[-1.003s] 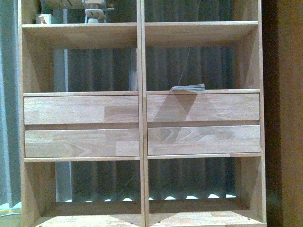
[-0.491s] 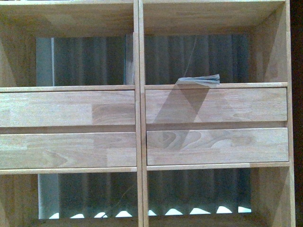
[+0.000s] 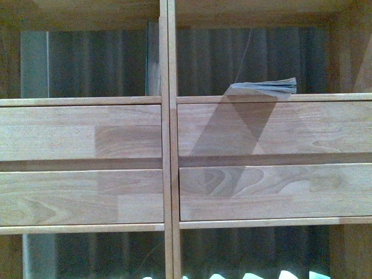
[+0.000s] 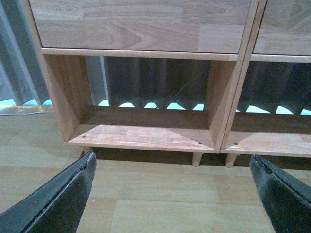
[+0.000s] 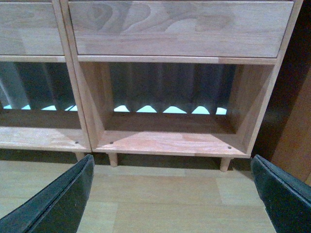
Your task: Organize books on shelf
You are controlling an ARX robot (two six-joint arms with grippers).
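Observation:
The light-wood shelf (image 3: 93, 133) fills the front view, its plain drawer fronts across the middle. One of the books (image 3: 264, 87), thin and pale, lies flat on the board above the right-hand drawers. A slim dark upright strip (image 3: 152, 58) stands against the centre divider in the left compartment; I cannot tell if it is a book. Neither gripper shows in the front view. My left gripper (image 4: 172, 204) hangs open over the floor before the shelf's (image 4: 146, 136) bottom left compartment. My right gripper (image 5: 170, 204) is open before the shelf's (image 5: 170, 141) bottom right compartment. Both hold nothing.
A dark pleated curtain (image 3: 244, 58) shows through the open back. Short peg legs (image 4: 197, 158) lift the shelf off the pale wood floor (image 4: 160, 194). A darker wooden panel (image 5: 296, 121) stands just right of the shelf.
The shelf has grown larger in the front view as the camera came closer. The flat book now sits further right in the picture. The upper shelf objects have left the view.

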